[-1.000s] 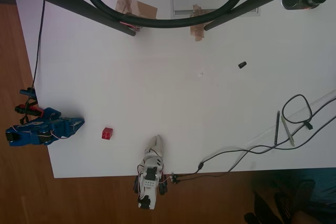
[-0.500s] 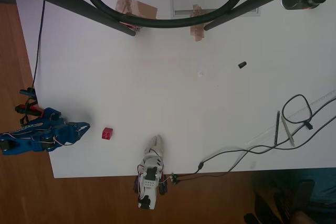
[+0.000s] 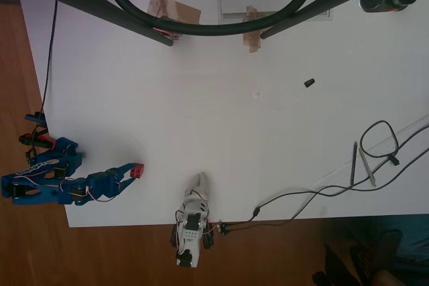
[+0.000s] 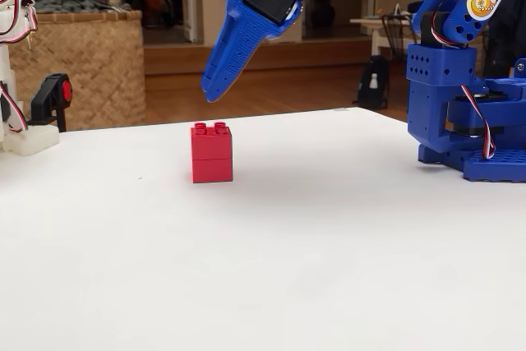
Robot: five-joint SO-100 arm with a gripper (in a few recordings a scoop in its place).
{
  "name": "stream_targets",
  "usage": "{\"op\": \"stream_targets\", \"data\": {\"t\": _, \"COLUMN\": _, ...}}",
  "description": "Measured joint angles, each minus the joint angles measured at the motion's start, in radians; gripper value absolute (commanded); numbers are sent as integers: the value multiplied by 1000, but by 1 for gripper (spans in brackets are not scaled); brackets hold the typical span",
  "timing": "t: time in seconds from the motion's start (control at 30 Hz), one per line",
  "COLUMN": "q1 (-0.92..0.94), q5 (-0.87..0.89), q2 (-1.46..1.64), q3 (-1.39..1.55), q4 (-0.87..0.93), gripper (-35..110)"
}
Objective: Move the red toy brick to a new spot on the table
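A small red toy brick point(image 4: 212, 153) stands upright on the white table point(image 4: 271, 252). In the fixed view it looks like 2 cube-shaped layers stacked, with 4 round studs showing on top. It sits alone on the bare surface, left of centre in that view. In the overhead view the red toy brick point(image 3: 137, 171) lies near the lower left corner of the table point(image 3: 221, 118), close to the bottom edge.

The blue robot arm reaches toward it. In the fixed view the gripper point(image 4: 215, 88) hangs tilted above the brick, its pointed tip aimed down and to the left, ending just above the studs with a clear gap. It does not touch the brick there. In the overhead view the gripper point(image 3: 129, 173) stretches from the left edge of the table, and its tip overlaps the brick's left side. The jaws are spread, and the gripper holds nothing.

In the fixed view the arm's blue base stands at the right, well apart from the brick. Farther out in the overhead view, a small black bit point(image 3: 309, 82) lies on the table toward the upper right, far from the brick. 2 pens point(image 3: 358, 163) and a looped black cable point(image 3: 379, 140) lie near the right edge. Pieces of brown tape point(image 3: 175, 9) sit near the top edge.
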Motion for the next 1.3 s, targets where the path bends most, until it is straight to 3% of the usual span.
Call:
{"op": "stream_targets", "data": {"t": 0.33, "q1": 107, "q5": -94, "q2": -83, "q3": 84, "q4": -224, "gripper": 28}}
{"op": "stream_targets", "data": {"t": 0.87, "q1": 118, "q5": -46, "q2": -202, "q3": 169, "q4": -324, "gripper": 26}}
{"op": "stream_targets", "data": {"t": 1.3, "q1": 101, "q5": -11, "q2": -249, "q3": 183, "q4": -293, "gripper": 0}}
